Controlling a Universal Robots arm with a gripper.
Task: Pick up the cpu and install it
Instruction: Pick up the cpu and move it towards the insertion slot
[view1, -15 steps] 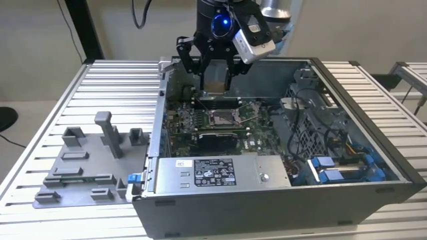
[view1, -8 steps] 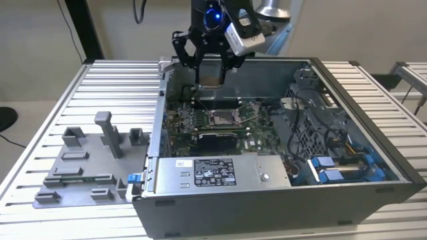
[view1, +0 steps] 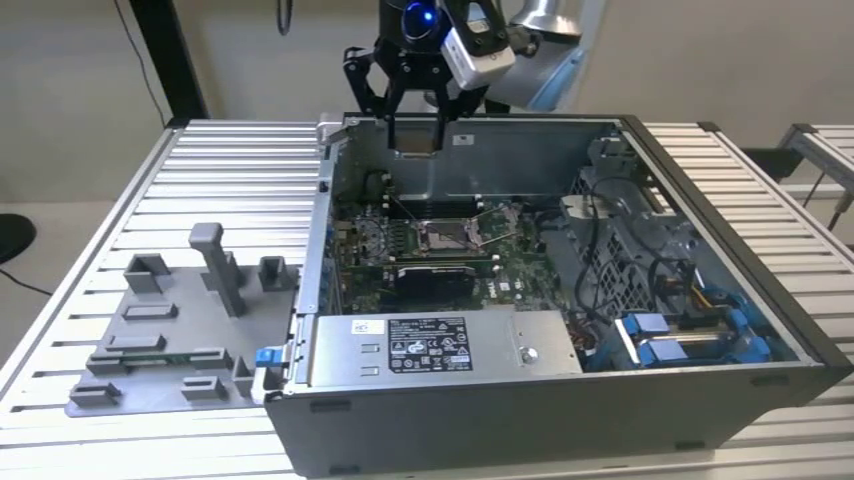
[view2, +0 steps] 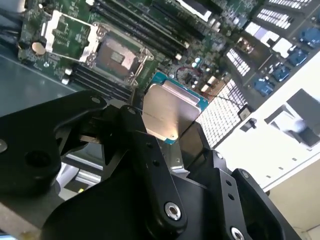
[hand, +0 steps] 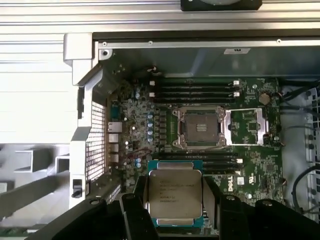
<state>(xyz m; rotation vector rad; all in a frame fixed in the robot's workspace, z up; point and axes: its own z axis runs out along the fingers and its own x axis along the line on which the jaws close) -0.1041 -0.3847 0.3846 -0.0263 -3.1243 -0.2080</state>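
The cpu, a flat square chip with a pale silver top and a blue-green edge, is held flat between my gripper's black fingers. In the second wrist view the cpu shows the same grip. In the exterior view my gripper hangs above the far wall of the open computer case, shut on the cpu. The square metal socket with a dark centre lies open on the motherboard, below and in front of the gripper. The socket and its raised frame show in both wrist views.
A grey fixture plate with upright blocks lies on the slatted table at the exterior view's left. Inside the case are a power supply box, cables and blue drive clips. Memory slots flank the socket.
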